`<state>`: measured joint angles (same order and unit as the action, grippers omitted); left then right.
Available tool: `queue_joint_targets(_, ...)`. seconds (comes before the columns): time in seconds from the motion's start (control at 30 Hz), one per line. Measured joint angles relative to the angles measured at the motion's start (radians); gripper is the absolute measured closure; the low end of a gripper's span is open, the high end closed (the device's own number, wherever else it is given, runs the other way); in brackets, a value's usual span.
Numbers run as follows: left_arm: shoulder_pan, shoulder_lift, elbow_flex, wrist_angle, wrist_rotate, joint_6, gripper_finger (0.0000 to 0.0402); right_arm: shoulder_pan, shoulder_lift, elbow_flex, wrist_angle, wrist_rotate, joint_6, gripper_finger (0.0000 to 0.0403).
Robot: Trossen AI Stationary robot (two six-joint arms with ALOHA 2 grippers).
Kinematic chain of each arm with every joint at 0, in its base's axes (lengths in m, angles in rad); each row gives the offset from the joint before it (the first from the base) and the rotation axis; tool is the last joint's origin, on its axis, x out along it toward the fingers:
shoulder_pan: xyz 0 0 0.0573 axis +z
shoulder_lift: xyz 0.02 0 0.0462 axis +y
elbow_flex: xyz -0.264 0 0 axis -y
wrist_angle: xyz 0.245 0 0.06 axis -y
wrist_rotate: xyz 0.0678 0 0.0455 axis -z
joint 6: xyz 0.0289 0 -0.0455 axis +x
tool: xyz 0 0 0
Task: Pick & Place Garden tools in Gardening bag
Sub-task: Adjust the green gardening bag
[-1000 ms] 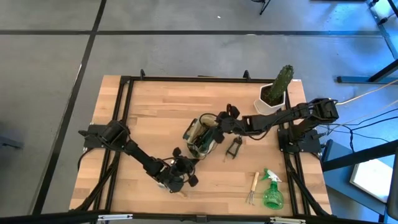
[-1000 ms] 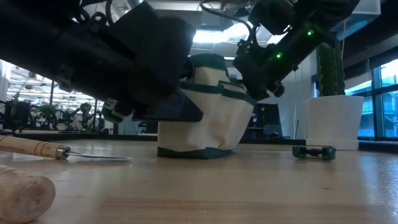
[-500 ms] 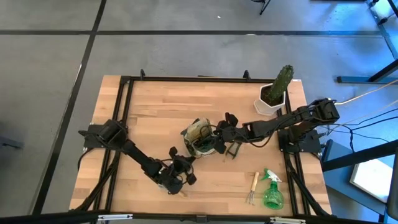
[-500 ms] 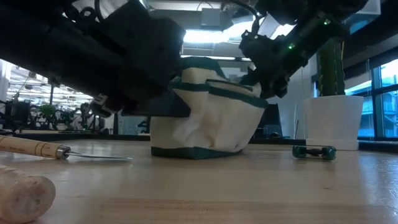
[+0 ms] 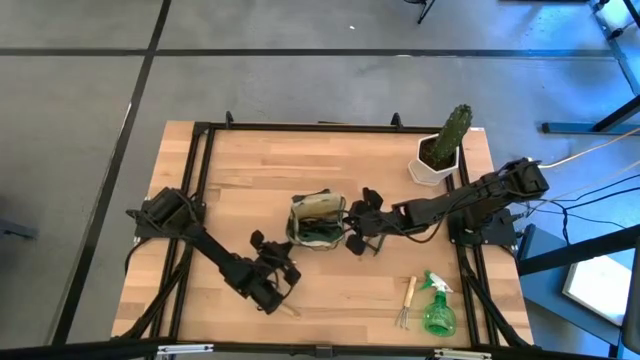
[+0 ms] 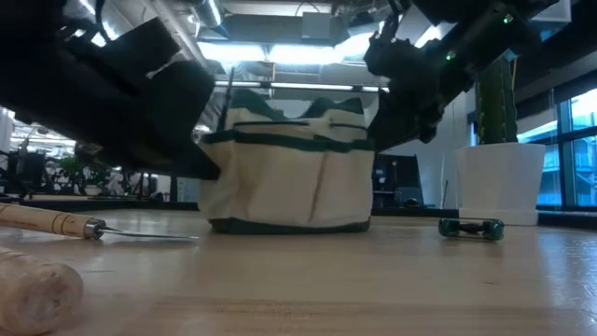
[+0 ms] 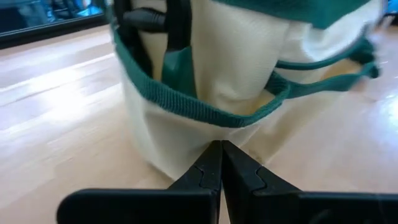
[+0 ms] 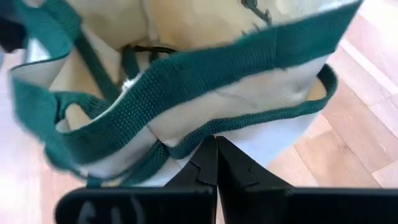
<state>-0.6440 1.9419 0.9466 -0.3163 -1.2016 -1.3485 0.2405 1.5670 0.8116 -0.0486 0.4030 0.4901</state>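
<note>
Standing upright, boxy woven-trim fabric gardening bag (image 5: 316,220)

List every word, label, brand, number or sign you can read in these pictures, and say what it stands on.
None can be read. The beige fabric gardening bag with green trim, the green plastic spray bottle and the white hexagonal plant pot show no legible print.

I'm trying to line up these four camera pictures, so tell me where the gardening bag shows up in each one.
High view: gardening bag at table centre, between both arms.
Low view: bag upright, centre, filling the middle ground.
Left wrist view: bag fills the picture just beyond the shut left hand.
Right wrist view: bag fills the picture beyond the shut right hand.
Shared landmark: the bag's green trim band, visible in all four.
</note>
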Motion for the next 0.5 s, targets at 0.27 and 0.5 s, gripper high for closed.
queue_joint_targets(0.27, -0.010, 0.000, 0.000, -0.241, -0.001, -0.242, 0.0400, 0.043, -0.090, 0.002, -0.041, 0.046, 0.004, 0.0403)
queue_joint_targets(0.5, -0.001, -0.001, 0.000, -0.317, -0.001, -0.312, 0.0400, 0.065, -0.128, 0.002, -0.179, 0.130, 0.071, 0.0403)
